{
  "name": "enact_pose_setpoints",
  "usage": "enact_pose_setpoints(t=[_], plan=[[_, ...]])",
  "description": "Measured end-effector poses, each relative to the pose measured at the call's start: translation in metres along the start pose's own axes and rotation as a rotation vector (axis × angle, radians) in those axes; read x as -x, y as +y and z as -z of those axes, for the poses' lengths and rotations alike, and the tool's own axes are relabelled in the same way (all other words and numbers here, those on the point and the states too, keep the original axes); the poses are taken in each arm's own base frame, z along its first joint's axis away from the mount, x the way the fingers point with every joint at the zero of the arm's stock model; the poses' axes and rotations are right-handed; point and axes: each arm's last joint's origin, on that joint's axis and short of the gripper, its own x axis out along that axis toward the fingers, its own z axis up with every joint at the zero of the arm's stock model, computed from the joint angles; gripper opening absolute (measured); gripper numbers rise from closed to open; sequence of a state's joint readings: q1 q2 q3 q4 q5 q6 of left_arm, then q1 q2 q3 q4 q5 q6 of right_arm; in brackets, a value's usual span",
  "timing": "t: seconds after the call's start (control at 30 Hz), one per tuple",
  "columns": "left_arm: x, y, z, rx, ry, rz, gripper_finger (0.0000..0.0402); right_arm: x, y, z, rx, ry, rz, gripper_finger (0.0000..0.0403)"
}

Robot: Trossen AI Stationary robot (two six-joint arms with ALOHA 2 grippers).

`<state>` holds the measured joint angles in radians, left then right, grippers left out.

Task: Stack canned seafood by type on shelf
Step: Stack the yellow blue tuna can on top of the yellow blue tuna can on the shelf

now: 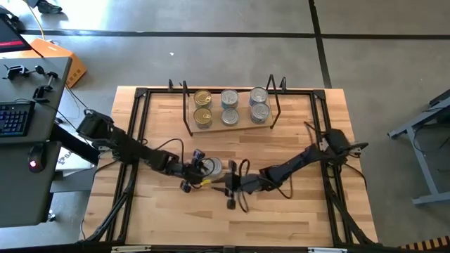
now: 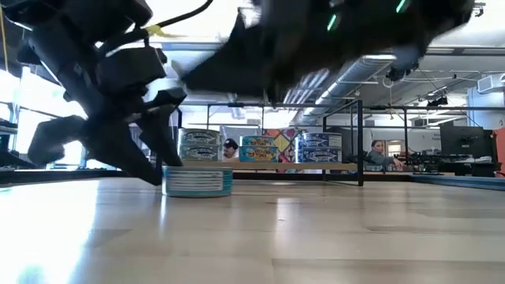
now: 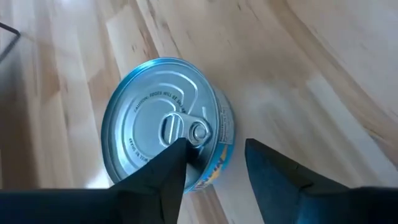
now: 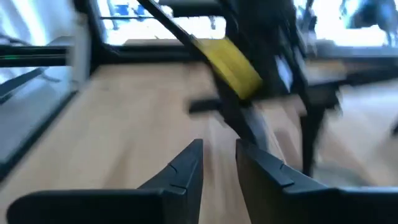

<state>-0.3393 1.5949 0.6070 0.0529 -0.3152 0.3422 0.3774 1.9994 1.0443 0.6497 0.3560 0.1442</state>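
Your left gripper (image 3: 214, 171) is right over the loose tin (image 3: 166, 124) near the middle of the table (image 1: 295, 218), and here's the relation that matters: the tin is not squarely between the fingers. In the left wrist view one finger (image 3: 163, 174) lies across the silver lid beside the pull tab, while the other stands off the tin's side over bare wood, so the jaws are parted with nothing gripped. The tin stands upright on its base, lid up, round, so there's no long axis to line up with; only the centring counts. In the low view the same tin (image 2: 197, 180) rests flat on the wood with the left fingers down beside it. Your right gripper (image 4: 219, 163) sits just across from the left, fingers a little apart with nothing between them, and it looks no closer to the tin than the left. The shelf (image 1: 232, 126) is at the far side, well apart from this tin, already carrying gold-lidded tins (image 1: 202, 108) at one end and silver-lidded tins (image 1: 245, 107) beside them. I'd judge you need to shift the left jaws sideways to straddle the tin before closing.
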Motion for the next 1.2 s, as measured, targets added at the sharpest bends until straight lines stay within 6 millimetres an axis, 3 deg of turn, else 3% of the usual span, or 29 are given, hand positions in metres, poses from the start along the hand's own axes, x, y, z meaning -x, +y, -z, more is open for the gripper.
enact_pose_setpoints(t=[0.17, 0.33, 0.57, 0.63, 0.77, 1.0, 1.2], plan=[[-0.008, -0.002, -0.001, 0.022, -0.021, 0.0, 0.0096, 0.028, 0.024, -0.028, 0.175, -0.044, 0.026, 0.0087], [-0.002, 0.003, -0.015, 0.097, -0.117, 0.026, 0.001, 0.044, 0.03, -0.041, 0.296, -0.032, 0.015, 0.0091], [0.012, 0.03, -0.047, 0.259, -0.277, 0.065, 0.001, 0.066, 0.016, -0.071, 0.383, 0.138, 0.051, 0.0171], [0.011, 0.034, -0.047, 0.273, -0.277, 0.092, 0.0003, 0.064, 0.012, -0.066, 0.43, 0.191, 0.059, 0.0204], [0.012, 0.039, -0.049, 0.279, -0.296, 0.104, 0.0004, 0.046, 0.006, -0.038, 0.45, 0.306, 0.082, 0.0249], [0.014, 0.021, -0.047, 0.035, -0.234, 0.138, 0.0023, 0.006, 0.007, 0.011, 0.259, 0.294, 0.125, 0.0256], [0.01, 0.006, -0.026, -0.016, -0.117, 0.108, 0.0091, 0.007, 0.016, 0.014, 0.055, 0.223, 0.23, 0.0256]])
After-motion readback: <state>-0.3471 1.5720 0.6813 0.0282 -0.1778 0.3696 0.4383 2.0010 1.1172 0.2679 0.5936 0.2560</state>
